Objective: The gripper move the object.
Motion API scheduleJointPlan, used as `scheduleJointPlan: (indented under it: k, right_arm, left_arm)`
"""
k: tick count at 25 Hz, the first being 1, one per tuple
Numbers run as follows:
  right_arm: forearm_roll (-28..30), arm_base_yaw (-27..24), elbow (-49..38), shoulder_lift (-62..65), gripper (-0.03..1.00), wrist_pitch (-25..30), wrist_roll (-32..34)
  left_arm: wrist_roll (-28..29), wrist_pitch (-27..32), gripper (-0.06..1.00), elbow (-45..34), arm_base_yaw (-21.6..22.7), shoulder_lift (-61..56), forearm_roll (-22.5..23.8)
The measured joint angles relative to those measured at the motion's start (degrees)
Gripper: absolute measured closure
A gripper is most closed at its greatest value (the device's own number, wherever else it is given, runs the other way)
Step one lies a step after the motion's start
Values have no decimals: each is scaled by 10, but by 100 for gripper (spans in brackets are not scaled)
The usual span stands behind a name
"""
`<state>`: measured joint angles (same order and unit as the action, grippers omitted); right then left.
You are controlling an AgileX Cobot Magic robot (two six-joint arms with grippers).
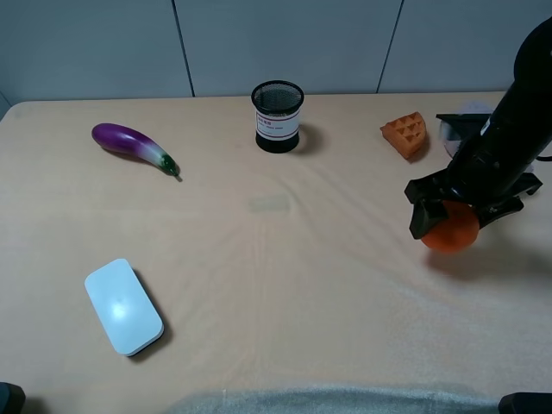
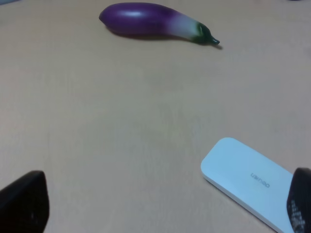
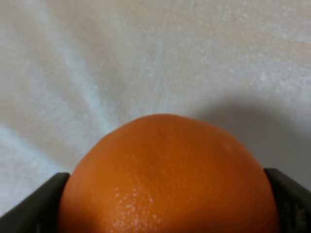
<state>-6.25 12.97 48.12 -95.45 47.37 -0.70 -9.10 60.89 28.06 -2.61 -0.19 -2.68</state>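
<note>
The orange fruit (image 1: 452, 232) sits at the right of the table between the two black fingers of my right gripper (image 1: 461, 216), which is shut on it from above. In the right wrist view the fruit (image 3: 167, 177) fills the lower half, with a finger (image 3: 34, 206) pressed against each side. I cannot tell whether it rests on the cloth or hangs just above it. My left gripper (image 2: 160, 206) is open and empty over bare table, its fingertips (image 2: 24, 201) showing at the frame corners.
A purple eggplant (image 1: 134, 145) lies at the back left. A white flat device (image 1: 123, 305) lies at the front left. A black mesh cup (image 1: 277, 116) stands at the back centre. An orange waffle wedge (image 1: 406, 134) lies behind the right gripper.
</note>
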Motion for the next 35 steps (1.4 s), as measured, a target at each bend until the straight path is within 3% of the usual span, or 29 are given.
scheduleJointPlan:
  k: [9, 23, 35]
  right_arm:
    - [3, 15, 15, 54, 41, 47, 23]
    - [18, 140, 105, 60, 41, 90, 91]
    - [33, 216, 183, 60, 41, 119, 135]
  left_arm:
    - [0, 0, -3, 0, 0, 0, 0]
    - [0, 0, -3, 0, 0, 0, 0]
    - [0, 0, -3, 0, 0, 0, 0]
